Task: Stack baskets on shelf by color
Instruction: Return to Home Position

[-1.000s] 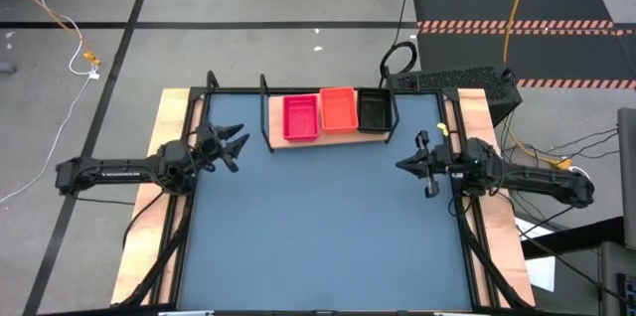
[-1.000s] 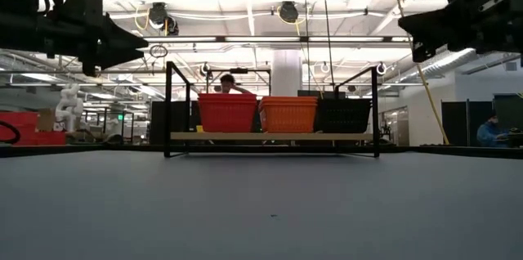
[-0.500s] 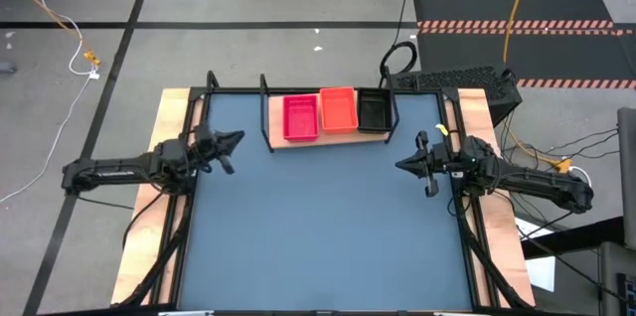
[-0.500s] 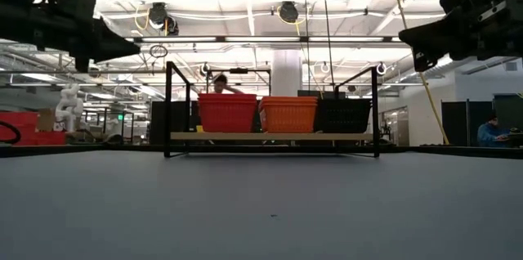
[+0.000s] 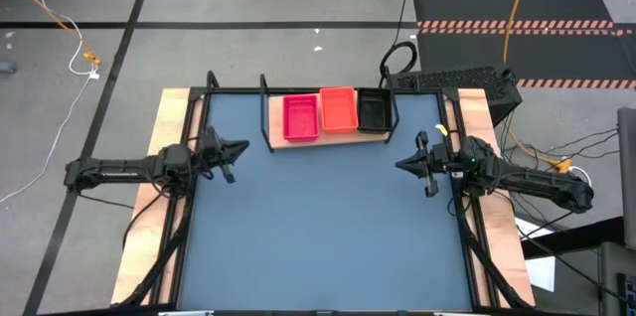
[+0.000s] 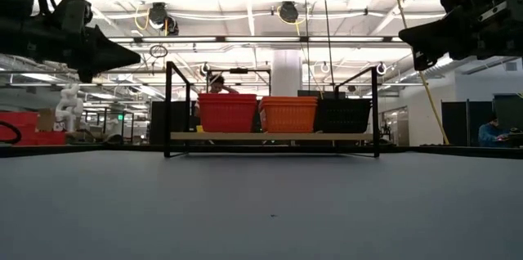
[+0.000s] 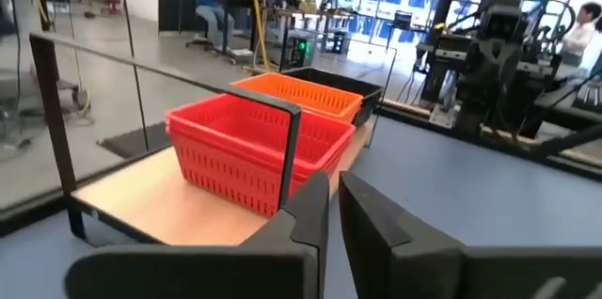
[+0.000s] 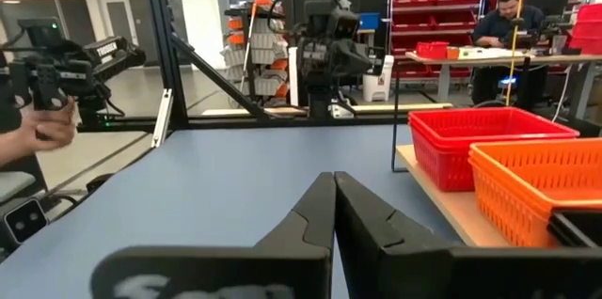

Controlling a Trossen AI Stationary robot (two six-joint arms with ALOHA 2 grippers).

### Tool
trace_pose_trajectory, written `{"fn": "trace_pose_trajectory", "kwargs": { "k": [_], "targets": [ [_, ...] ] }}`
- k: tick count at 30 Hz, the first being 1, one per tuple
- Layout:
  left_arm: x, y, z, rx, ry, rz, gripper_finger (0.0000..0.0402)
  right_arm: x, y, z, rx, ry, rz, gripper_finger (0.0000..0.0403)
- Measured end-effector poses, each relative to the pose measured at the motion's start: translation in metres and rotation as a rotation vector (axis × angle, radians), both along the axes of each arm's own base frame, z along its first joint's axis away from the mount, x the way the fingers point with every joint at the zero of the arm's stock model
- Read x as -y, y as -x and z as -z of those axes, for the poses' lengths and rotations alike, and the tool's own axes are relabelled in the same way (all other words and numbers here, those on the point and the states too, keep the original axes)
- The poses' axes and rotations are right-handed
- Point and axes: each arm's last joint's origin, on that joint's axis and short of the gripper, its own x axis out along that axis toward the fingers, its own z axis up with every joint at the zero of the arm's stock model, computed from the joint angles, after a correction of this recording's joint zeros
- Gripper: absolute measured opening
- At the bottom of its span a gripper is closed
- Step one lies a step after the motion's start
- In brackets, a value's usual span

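Observation:
The shelf (image 5: 274, 143) stands at the table's far edge, a light board in a black wire frame. On it sit three basket stacks side by side: red (image 5: 301, 117), orange (image 5: 339, 109) and black (image 5: 373, 110); the low view shows them as red (image 6: 227, 114), orange (image 6: 288, 114) and black (image 6: 343, 115). My left gripper (image 5: 241, 146) hovers near the table's left edge, left of the shelf, shut on nothing; its wrist view shows its fingers (image 7: 334, 207) pointing at the red stack (image 7: 254, 153). My right gripper (image 5: 399, 165) hovers near the right edge, shut and empty.
The blue-grey tabletop (image 5: 318, 227) stretches between the two arms. Black frame rails (image 5: 189, 207) run along the table's left and right sides. A large black box lies behind the far right corner. People sit and stand in the room beyond (image 8: 513, 17).
My left gripper has shut from wide open with nothing between its fingers, and has stayed near the table's left edge. The baskets and my right arm have kept still.

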Motion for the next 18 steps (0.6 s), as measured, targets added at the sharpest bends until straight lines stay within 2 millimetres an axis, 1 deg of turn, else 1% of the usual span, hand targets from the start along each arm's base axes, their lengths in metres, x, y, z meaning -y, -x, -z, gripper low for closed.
{"fn": "trace_pose_trajectory", "kwargs": {
  "k": [2,6,18],
  "targets": [
    [0.0,0.0001,0.0012,-0.001,0.026,0.0,0.0037,0.0,0.0,0.001,-0.009,0.001,-0.001,0.0],
    [0.0,0.0001,0.0023,-0.016,0.02,0.001,0.0045,0.0,0.0,0.0007,-0.007,-0.004,-0.001,0.0],
    [0.0,0.0,0.0011,-0.003,0.021,0.001,0.0047,0.0,0.0,0.0006,-0.006,-0.004,-0.001,0.0]
  ]
}}
